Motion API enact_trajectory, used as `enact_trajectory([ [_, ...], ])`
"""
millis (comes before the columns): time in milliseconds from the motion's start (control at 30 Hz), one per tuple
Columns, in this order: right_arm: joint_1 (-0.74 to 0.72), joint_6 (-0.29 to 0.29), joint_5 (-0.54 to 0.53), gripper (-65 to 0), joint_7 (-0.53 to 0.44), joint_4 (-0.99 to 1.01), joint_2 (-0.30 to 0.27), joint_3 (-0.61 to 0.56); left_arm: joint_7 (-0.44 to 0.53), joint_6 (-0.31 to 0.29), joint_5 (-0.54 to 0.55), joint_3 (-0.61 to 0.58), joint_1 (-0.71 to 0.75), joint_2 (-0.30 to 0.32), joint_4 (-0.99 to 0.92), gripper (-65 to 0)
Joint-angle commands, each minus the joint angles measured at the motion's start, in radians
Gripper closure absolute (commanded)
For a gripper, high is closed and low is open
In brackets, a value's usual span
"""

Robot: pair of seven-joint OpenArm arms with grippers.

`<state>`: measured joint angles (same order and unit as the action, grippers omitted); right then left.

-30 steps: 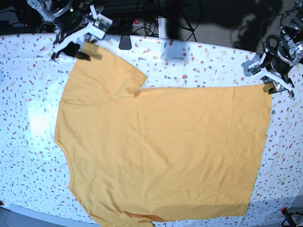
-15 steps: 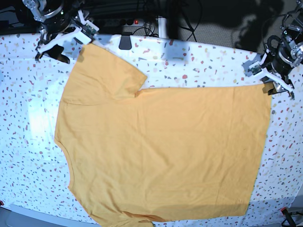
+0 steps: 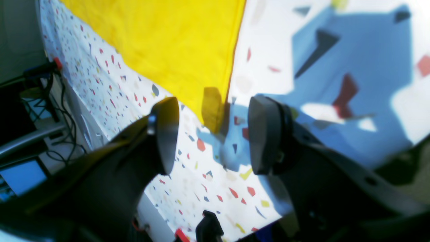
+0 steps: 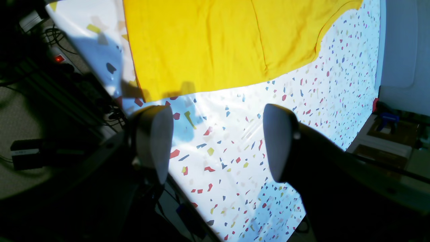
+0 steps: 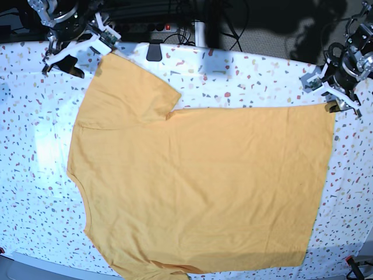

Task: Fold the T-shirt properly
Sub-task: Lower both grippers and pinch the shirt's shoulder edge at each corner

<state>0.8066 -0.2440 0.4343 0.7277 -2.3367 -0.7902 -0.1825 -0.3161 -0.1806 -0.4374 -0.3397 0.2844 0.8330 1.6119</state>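
The jaws of the left gripper (image 3: 211, 134) stand partly open and hold nothing; between them, a little further out, lies one hem corner of the T-shirt (image 3: 174, 43), slightly curled up from the cloth. The jaws of the right gripper (image 4: 215, 148) are wide open and also empty, with the edge of a sleeve just beyond them.

The T-shirt (image 5: 198, 181) lies spread almost flat on the white speckled cloth (image 5: 35, 151) that covers the desk, neck toward the base view's left and hem toward its right. One sleeve is spread out at the far side; the near sleeve is at the picture's lower edge and seems tucked under.

The fabric looks thin, soft and light, so I think it will sag and wrinkle when lifted, and it may slide on the cloth. Corners and seams, such as the hem corner and the sleeve edge, seem the best places to pinch.

Both arms are at the far edge of the desk, well apart: the left gripper (image 5: 337, 87) by the far hem corner, the right gripper (image 5: 76, 49) by the far sleeve, each pointing down toward the shirt.
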Motion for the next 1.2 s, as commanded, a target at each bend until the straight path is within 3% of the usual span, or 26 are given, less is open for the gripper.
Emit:
enact_trajectory([
  [0,0.005,0.018,0.007,-41.5,-0.005,-0.019,-0.01,0.006,0.001,0.015,-0.006,0.01,-0.013,0.014,-0.002,-32.0],
  [433,0.005,0.02,0.006,-41.5,-0.008,-0.019,-0.01,0.006,0.026,0.016,0.02,0.01,-0.123,-0.091,-0.143,-31.4],
  [733,0.005,0.02,0.002,-41.5,-0.008,-0.019,-0.011,0.006,0.026,0.016,0.084,0.01,-0.121,-0.09,-0.148,-2.9],
  [900,0.005,0.02,-0.148,-41.5,0.002,-0.019,-0.027,0.006,0.017,0.016,0.083,0.01,-0.121,-0.09,-0.148,0.0],
  [1000,0.005,0.02,-0.157,-41.5,0.011,-0.019,-0.067,0.006,0.01,0.016,0.083,0.01,-0.121,-0.093,-0.145,0.0],
  [1167,0.005,0.019,-0.15,-41.5,0.026,-0.019,-0.188,0.006,-0.005,0.016,0.08,0.01,-0.121,-0.11,-0.144,0.0],
])
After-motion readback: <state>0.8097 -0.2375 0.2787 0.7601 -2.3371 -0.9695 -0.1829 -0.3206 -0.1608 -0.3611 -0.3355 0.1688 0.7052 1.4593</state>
